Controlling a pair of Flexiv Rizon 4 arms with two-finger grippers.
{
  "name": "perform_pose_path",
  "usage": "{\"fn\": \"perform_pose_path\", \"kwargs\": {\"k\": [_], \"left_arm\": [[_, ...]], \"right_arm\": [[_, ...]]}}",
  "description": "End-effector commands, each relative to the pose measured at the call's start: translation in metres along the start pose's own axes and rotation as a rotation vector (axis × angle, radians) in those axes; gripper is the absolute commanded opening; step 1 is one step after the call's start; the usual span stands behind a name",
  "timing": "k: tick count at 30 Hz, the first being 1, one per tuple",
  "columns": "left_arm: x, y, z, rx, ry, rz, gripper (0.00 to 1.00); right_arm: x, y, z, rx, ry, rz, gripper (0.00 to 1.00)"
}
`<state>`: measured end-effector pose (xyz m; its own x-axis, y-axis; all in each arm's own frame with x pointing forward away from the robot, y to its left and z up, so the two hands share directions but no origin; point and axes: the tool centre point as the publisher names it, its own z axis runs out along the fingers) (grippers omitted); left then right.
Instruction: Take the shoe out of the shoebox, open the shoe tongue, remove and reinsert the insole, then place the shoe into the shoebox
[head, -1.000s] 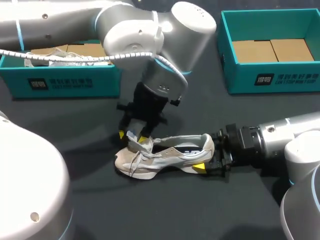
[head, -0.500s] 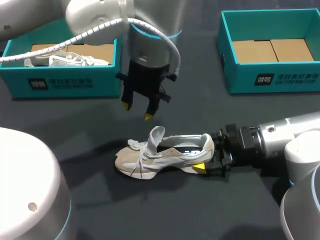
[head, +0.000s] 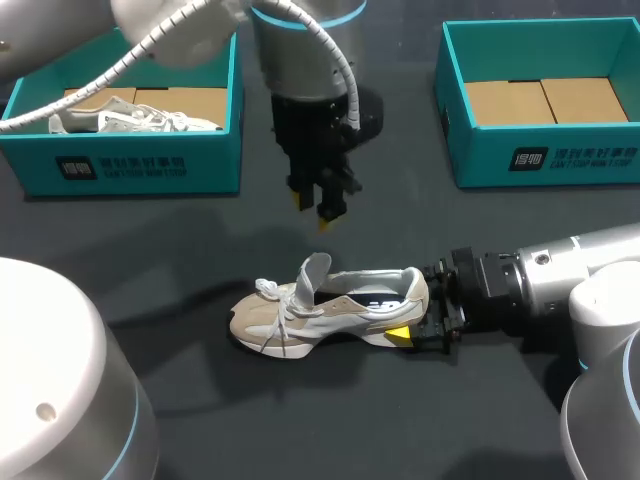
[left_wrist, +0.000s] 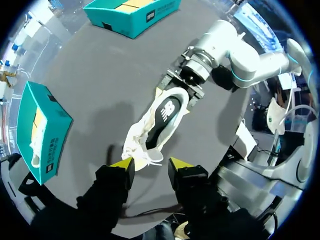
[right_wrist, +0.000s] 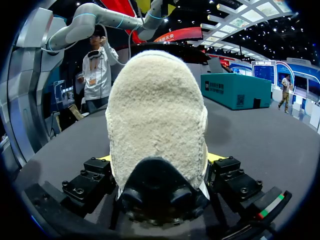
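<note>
A beige and white shoe (head: 330, 310) lies on its sole on the dark table, toe toward my left side. Its tongue (head: 313, 272) stands up and the dark insole shows in the opening. My right gripper (head: 415, 313) is shut on the shoe's heel, one finger on each side. In the right wrist view the fuzzy heel (right_wrist: 156, 120) fills the space between its fingers. My left gripper (head: 312, 210) hangs open above the table, behind the shoe, with nothing in it. From the left wrist, the left gripper (left_wrist: 151, 165) looks down on the shoe (left_wrist: 160, 120).
A teal shoebox (head: 120, 165) at the back left holds another pale shoe (head: 130, 118). A second teal shoebox (head: 545, 150) at the back right shows only its cardboard floor. Bare dark tabletop lies in front of the shoe and between the boxes.
My left gripper let go of the shoe's tongue and laces, rose, and moved back and right, its fingers narrowing. The tongue now stands up. The right arm and shoe stayed put.
</note>
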<state>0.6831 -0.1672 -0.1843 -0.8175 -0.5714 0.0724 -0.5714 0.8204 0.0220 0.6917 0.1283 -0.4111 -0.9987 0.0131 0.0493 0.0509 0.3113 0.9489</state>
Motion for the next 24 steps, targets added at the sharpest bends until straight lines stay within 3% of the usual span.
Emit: {"fn": "perform_pose_path", "kwargs": {"k": [1,2,3,15,24], "left_arm": [[0.011,-0.011,0.002,0.002,0.055,0.593,0.29],[0.015,-0.014,0.002,0.004,0.032,0.643,0.07],[0.020,-0.015,0.003,0.031,0.012,0.683,0.00],[0.020,-0.015,0.003,0.031,0.012,0.683,0.00],[0.015,-0.037,0.047,0.023,0.016,0.734,0.00]], "right_arm": [[0.001,0.001,0.000,0.002,-0.001,0.000,0.00],[0.001,0.001,0.000,0.002,-0.001,0.000,0.00],[0.001,0.001,0.000,0.002,-0.001,0.000,0.00],[0.001,0.001,0.000,0.002,-0.001,0.000,0.00],[0.001,0.001,0.000,0.002,-0.001,0.000,0.00]]}}
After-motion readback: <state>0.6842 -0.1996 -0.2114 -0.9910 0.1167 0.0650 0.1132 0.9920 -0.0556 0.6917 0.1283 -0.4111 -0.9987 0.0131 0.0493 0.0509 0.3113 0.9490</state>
